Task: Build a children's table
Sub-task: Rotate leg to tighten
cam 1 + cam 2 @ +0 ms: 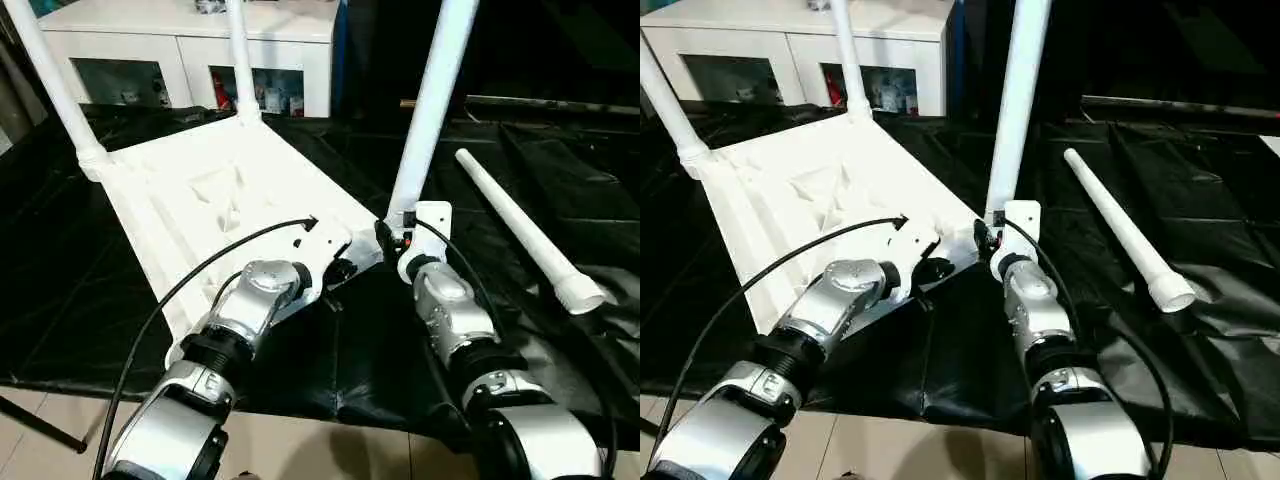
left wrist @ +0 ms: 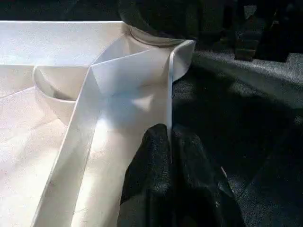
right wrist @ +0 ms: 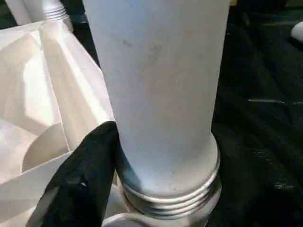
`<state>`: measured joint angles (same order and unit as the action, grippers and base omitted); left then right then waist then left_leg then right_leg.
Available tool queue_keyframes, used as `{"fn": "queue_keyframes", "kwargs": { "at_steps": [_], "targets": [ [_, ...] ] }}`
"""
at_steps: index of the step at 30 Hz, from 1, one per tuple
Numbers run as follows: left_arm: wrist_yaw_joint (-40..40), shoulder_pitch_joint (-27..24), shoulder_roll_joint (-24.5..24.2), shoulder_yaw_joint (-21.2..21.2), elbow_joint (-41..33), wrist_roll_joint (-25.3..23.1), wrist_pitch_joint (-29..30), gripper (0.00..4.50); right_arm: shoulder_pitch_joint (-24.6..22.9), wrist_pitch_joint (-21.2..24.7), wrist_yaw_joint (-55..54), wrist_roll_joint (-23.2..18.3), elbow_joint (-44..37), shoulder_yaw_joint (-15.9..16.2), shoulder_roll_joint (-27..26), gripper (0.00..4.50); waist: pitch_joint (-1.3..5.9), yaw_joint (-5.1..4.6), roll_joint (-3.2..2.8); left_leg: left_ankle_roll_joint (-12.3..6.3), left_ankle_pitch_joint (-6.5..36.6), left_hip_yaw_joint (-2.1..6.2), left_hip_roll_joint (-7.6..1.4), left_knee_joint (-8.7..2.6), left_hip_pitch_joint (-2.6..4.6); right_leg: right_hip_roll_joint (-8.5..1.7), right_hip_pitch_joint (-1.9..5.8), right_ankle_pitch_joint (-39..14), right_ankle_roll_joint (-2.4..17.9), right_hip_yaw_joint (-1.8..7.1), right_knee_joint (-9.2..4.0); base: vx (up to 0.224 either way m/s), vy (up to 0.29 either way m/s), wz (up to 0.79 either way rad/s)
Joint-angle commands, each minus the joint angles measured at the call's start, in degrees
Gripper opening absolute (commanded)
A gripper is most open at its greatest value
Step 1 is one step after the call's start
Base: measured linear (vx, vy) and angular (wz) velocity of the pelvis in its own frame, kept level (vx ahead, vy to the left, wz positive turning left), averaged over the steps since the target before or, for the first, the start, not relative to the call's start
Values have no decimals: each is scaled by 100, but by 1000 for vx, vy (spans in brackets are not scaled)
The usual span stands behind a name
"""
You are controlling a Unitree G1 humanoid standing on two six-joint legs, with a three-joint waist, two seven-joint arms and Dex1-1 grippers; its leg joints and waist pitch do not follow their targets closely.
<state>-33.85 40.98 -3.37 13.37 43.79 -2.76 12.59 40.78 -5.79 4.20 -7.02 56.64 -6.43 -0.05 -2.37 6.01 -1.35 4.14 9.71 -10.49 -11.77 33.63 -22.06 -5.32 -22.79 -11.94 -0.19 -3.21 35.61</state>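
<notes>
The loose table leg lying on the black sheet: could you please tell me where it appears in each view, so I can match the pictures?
Left eye view: the loose leg lies right of centre, slanting down toward the right edge.
Right eye view: same slant, right of centre, nearer the middle.
Left wrist view: I cannot make it out.
Right wrist view: perhaps a white tip at the upper right edge; unsure.
Shared landmark: the upright leg by the right gripper.

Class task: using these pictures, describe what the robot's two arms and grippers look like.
Both forearms are rounded silver metal shells with black ring joints. A black cable loops along the left arm and another along the right arm. White brackets sit at the wrists. Each gripper's fingers are black and matte.
</notes>
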Motion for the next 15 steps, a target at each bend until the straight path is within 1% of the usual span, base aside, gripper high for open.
{"fn": "queue_keyframes", "kwargs": {
  "at_steps": [1, 3, 4, 6, 7, 8, 9, 10, 11, 12, 13, 14, 15],
  "targets": [
    [169, 76, 112, -18, 153, -8, -233, 0, -69, 80, -13, 34, 244, 101, -217, 348, 340, -27, 4, -106, 1255, 32, -90, -417, 95, -259, 253, -544, 1170, 187, -441, 0, 0, 0],
    [74, 67, 106, -11, 166, 8, -333, 0, -44, -22, -80, 57, 259, 100, -203, 365, 337, -49, 14, -53, 1426, 38, -91, -431, 98, -269, 249, -835, 1110, 188, -475, 0, 0, 0],
    [18, 73, 102, -8, 196, 4, -419, 0, -31, -106, -105, 87, 251, 95, -184, 373, 334, -46, 0, -46, 1444, 41, -91, -436, 98, -273, 243, -885, 1099, 189, -484, 0, 0, 0],
    [-53, 66, 102, -13, 219, 11, -561, 0, -39, -237, -128, 138, 163, 71, -117, 373, 337, -50, 9, -37, 1432, 39, -99, -437, 101, -268, 238, -871, 1092, 193, -482, 0, 0, 0],
    [-54, 60, 103, -15, 225, 7, -659, 0, -77, -290, -84, 132, 41, 53, -66, 373, 338, -49, 12, -46, 1404, 40, -99, -433, 97, -267, 243, -829, 1094, 193, -476, 0, 0, 0],
    [-21, 64, 105, -27, 233, -7, -880, 0, -175, -329, 19, 94, -233, 22, 26, 373, 332, -43, 15, -88, 1354, 34, -89, -428, 85, -264, 248, -773, 1082, 194, -479, 0, 0, 0],
    [41, 72, 112, -56, 229, -3, -947, 0, -224, -319, 57, 94, -342, 28, 66, 373, 346, -27, 17, -129, 1269, 35, -98, -418, 84, -270, 259, -663, 1070, 196, -463, 0, 0, 0],
    [152, 103, 139, -140, 235, 35, -1129, 0, -335, -290, 143, 110, -554, 60, 149, 373, 344, -28, 25, -158, 1212, 33, -95, -415, 77, -260, 261, -594, 1074, 194, -457, 0, 0, 0],
    [189, 136, 170, -255, 211, 131, -1323, 0, -471, -247, 274, 125, -795, 109, 242, 373, 342, -4, 24, -205, 1151, 25, -89, -403, 74, -263, 263, -541, 1058, 196, -462, 0, 0, 0],
    [189, 141, 175, -282, 195, 156, -1360, 0, -505, -237, 321, 126, -852, 123, 265, 373, 347, 13, 25, -245, 1061, 29, -86, -397, 61, -258, 278, -485, 1035, 191, -458, 0, 0, 0],
    [174, 155, 178, -369, 109, 243, -1421, 0, -626, -198, 500, 143, -1044, 192, 347, 373, 353, 21, 20, -262, 1025, 27, -86, -391, 65, -259, 276, -446, 1036, 190, -450, 0, 0, 0],
    [142, 167, 138, -459, -60, 330, -1448, 0, -825, -107, 836, 121, -1361, 296, 461, 373, 359, 31, -2, -299, 965, 26, -80, -378, 58, -250, 289, -348, 1046, 185, -441, 0, 0, 0],
    [63, 161, 76, -494, -221, 380, -1357, 0, -981, -8, 1121, 116, -1600, 402, 558, 373, 377, 36, -12, -348, 852, 34, -95, -368, 52, -259, 290, -137, 1084, 183, -412, 0, 0, 0]
  ]
}}
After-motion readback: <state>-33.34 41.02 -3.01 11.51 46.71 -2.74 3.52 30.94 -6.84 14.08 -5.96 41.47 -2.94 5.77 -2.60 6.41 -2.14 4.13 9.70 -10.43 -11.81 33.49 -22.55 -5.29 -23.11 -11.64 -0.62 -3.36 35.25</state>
